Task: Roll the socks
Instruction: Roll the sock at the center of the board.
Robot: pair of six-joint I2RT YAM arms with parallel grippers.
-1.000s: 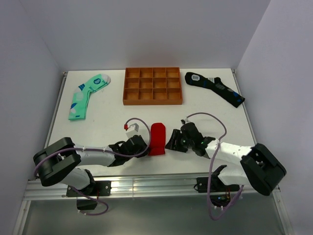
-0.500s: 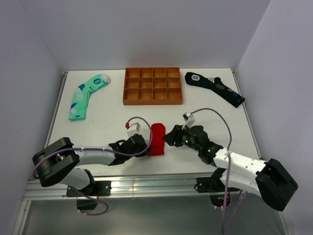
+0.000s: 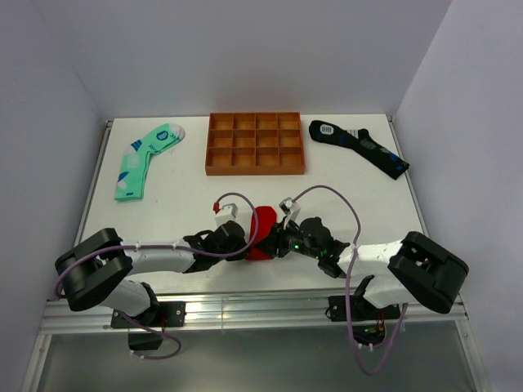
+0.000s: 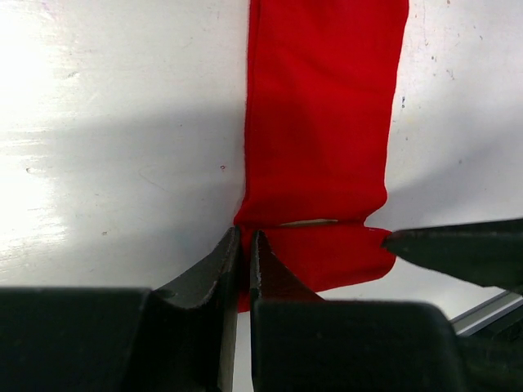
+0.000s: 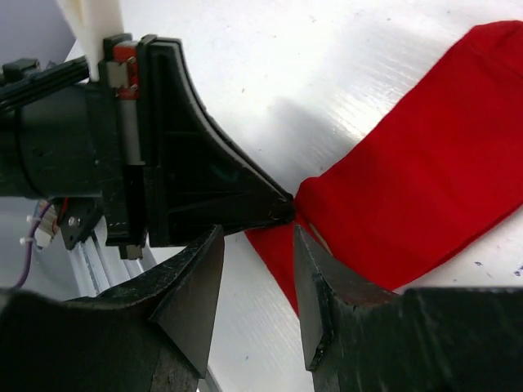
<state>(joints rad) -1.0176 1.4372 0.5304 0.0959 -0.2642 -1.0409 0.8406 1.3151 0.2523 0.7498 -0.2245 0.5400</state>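
A red sock lies flat at the table's near middle, its near end folded over itself. It fills the left wrist view and shows in the right wrist view. My left gripper is shut on the sock's near left edge at the fold. My right gripper is open, its jaws astride the sock's near corner, right next to the left gripper's fingertips. One right finger shows at the sock's right edge.
A green patterned sock lies at the far left. A dark blue sock lies at the far right. An orange tray with several compartments stands at the far middle. The table's front edge is close behind both grippers.
My right gripper has moved left, from beside the sock to its near end, close against the left gripper. The left gripper has kept its hold and barely moved.
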